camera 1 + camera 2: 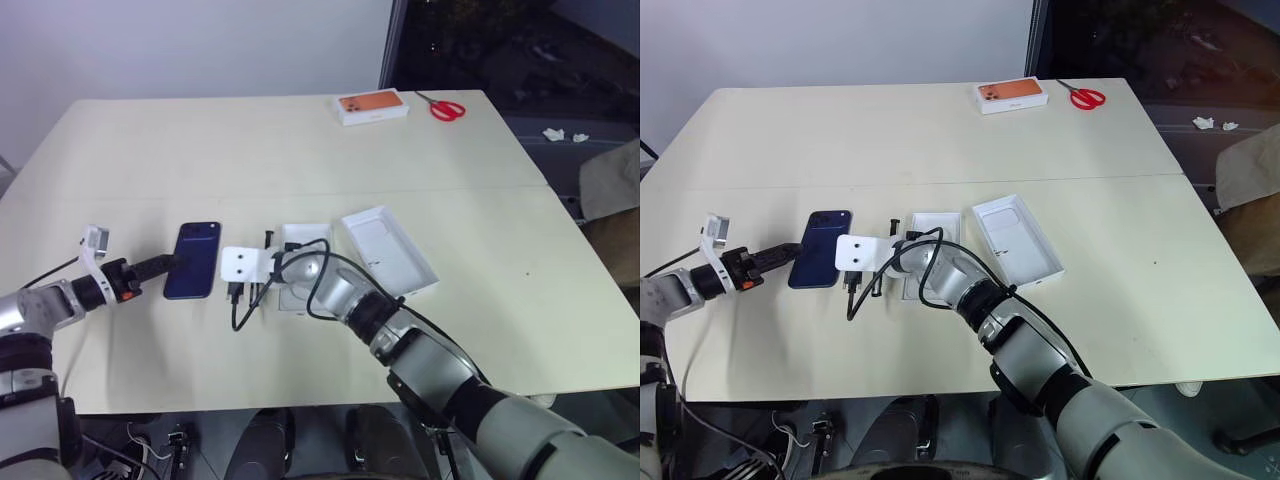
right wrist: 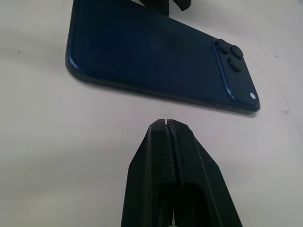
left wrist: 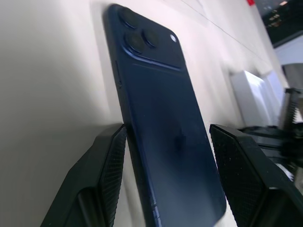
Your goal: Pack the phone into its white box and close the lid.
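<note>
The right arm hides much of the white box (image 1: 300,240); its contents cannot be told

Both arms are built of light grey, rounded shells joined by black rings. The right arm is thick near the shoulder and becomes narrower toward a shiny silver wrist part, where a white flat bracket (image 1: 244,264) is mounted. Black cables run in loops from this bracket along the forearm. The left arm has a silver cylinder segment, then a black wrist with a small red-orange mark, and a small white block (image 1: 95,240) stands above it on a thin white holder. A thin black cable hangs beside it. The left gripper (image 3: 165,156) has 2 black wedge-shaped fingers (image 3: 106,175) with a fine dotted texture on the inner faces. The right gripper (image 2: 166,124) has 2 smooth black fingers that narrow to a point.
</note>
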Robot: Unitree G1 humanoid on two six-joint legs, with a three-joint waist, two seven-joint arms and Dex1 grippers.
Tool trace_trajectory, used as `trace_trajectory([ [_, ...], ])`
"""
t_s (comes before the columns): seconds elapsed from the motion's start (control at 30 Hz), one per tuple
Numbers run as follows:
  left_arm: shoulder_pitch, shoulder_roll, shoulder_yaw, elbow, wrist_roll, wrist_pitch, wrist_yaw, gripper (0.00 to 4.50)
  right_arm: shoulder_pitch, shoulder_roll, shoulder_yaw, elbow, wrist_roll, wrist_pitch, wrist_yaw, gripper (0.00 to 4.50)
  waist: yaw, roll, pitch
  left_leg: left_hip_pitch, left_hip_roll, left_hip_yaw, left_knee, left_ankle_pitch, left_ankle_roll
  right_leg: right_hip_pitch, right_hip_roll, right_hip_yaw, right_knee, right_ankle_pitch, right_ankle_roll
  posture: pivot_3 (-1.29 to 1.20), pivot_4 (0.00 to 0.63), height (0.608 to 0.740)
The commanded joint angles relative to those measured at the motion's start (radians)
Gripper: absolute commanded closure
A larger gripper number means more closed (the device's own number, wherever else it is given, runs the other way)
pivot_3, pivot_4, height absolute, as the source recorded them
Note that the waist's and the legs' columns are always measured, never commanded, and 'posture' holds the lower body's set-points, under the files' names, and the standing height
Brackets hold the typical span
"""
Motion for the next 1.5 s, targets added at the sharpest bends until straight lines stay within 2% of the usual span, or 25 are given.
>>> trace_trajectory([
  [0.03, 0.018, -0.027, -0.049, -0.017, 0.009, 0.032, -0.022, 1.54, -0.035, 0.017, 0.005, 0.008, -0.016, -0.030, -0.007, 4.44, 0.000, 0.000, 0.000, 0.000, 0.000, 0.000, 0.000, 0.000, 0.000, 0.000, 0.000, 0.000, 0.000, 0.000, 0.000, 0.00, 0.150, 0.740],
  [0.23, 0.014, -0.048, -0.074, -0.021, 0.046, 0.008, -0.010, 1.54, -0.043, 0.010, 0.013, 0.012, -0.043, -0.044, 0.009, 4.44, 0.001, 0.000, 0.000, 0.001, -0.001, -0.001, 0.000, 0.000, 0.000, 0.000, 0.000, 0.000, 0.000, 0.000, 0.000, 0.00, 0.150, 0.740],
  [0.7, 0.009, -0.117, -0.002, -0.168, -0.059, 0.221, 0.058, 1.54, -0.033, 0.004, 0.014, -0.027, -0.060, -0.047, 0.024, 4.44, 0.011, 0.001, -0.001, 0.001, -0.001, -0.001, 0.000, 0.000, 0.001, 0.000, -0.001, 0.000, 0.000, 0.000, 0.000, 0.00, 0.150, 0.740],
  [0.8, 0.039, -0.123, -0.026, -0.219, -0.031, 0.204, 0.078, 1.54, -0.032, 0.002, 0.010, -0.029, -0.059, -0.049, 0.023, 4.44, 0.010, 0.001, -0.001, 0.002, -0.001, -0.001, 0.000, 0.000, 0.001, 0.001, -0.001, 0.000, 0.000, 0.000, 0.000, 0.00, 0.150, 0.740],
  [0.9, 0.019, -0.129, 0.008, -0.218, -0.068, 0.292, 0.099, 1.54, -0.039, -0.002, 0.006, -0.018, -0.065, -0.054, 0.015, 4.44, 0.010, 0.001, -0.001, 0.002, -0.001, -0.001, 0.000, 0.000, 0.001, 0.001, -0.001, 0.000, 0.000, 0.000, 0.000, 0.00, 0.150, 0.740],
  [1.13, 0.005, -0.149, 0.038, -0.207, -0.068, 0.303, 0.114, 1.54, -0.042, 0.001, -0.002, -0.013, -0.070, -0.059, 0.010, 4.44, 0.012, 0.000, -0.001, 0.002, -0.001, -0.001, 0.000, 0.000, 0.000, 0.001, -0.001, 0.000, 0.000, 0.000, 0.000, 0.00, 0.150, 0.740],
  [1.5, -0.002, -0.142, 0.087, -0.328, -0.072, 0.390, 0.249, 1.54, -0.040, -0.012, -0.012, -0.019, -0.072, -0.061, 0.017, 4.44, 0.012, 0.000, -0.001, 0.002, -0.002, -0.001, 0.000, 0.000, 0.000, 0.001, -0.001, 0.000, 0.000, 0.000, 0.000, 0.00, 0.150, 0.740],
])
